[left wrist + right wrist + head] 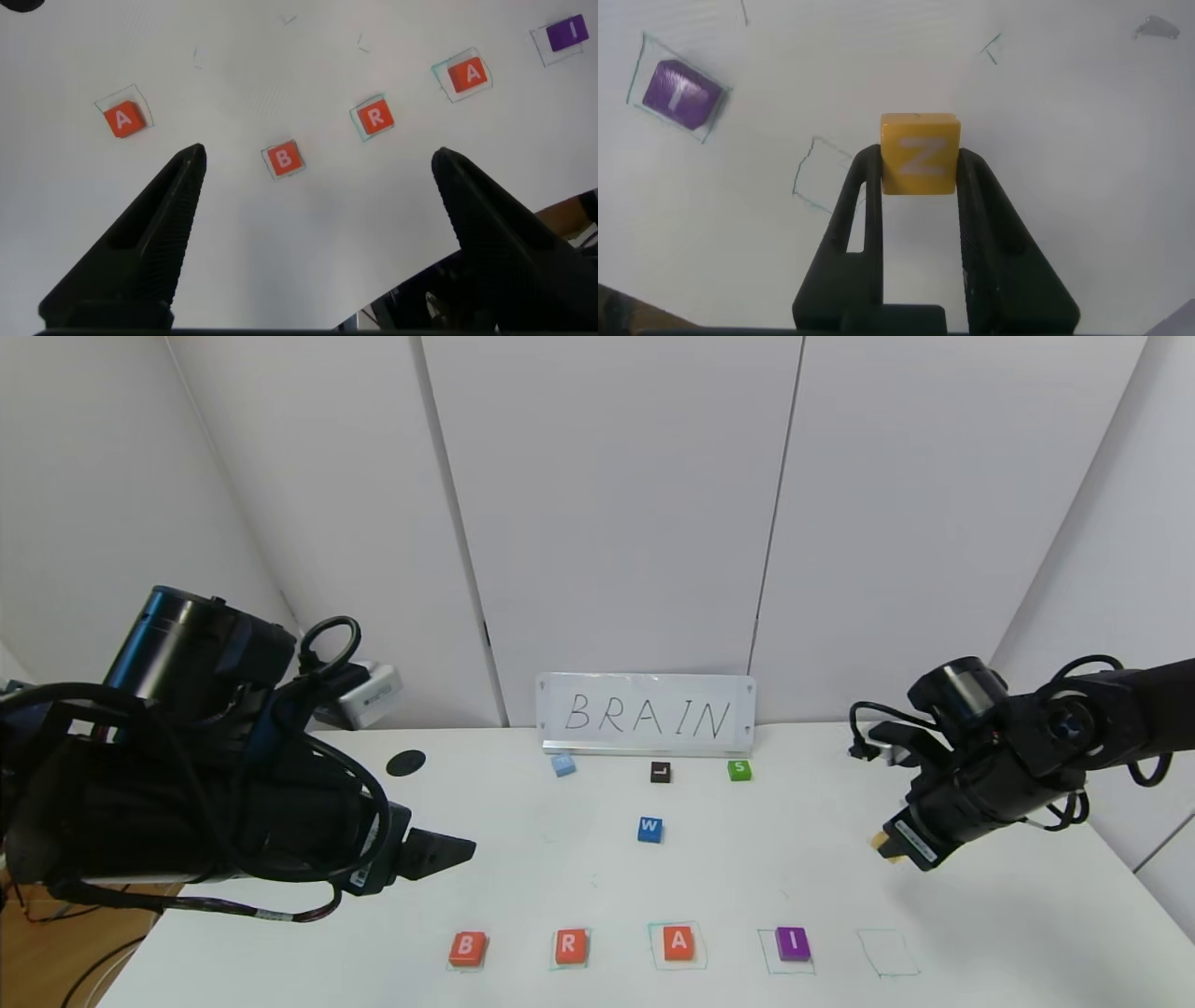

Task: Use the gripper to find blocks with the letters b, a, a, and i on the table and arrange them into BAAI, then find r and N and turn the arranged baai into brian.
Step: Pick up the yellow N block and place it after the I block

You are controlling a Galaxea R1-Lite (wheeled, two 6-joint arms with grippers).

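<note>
The right gripper holds its jaws pinched on the yellow N block, letter face outward, so the block can be set down flat. It hangs above the worktop, near the empty green square, the last slot in the row and the likely target. The row reads B block, R block, A block, I block, each on a drawn square. A spare A block lies beside the row. The left gripper hovers over the B end, jaws spread and empty, clear of the placement path. The BRAIN sign shows the reference order.
</note>
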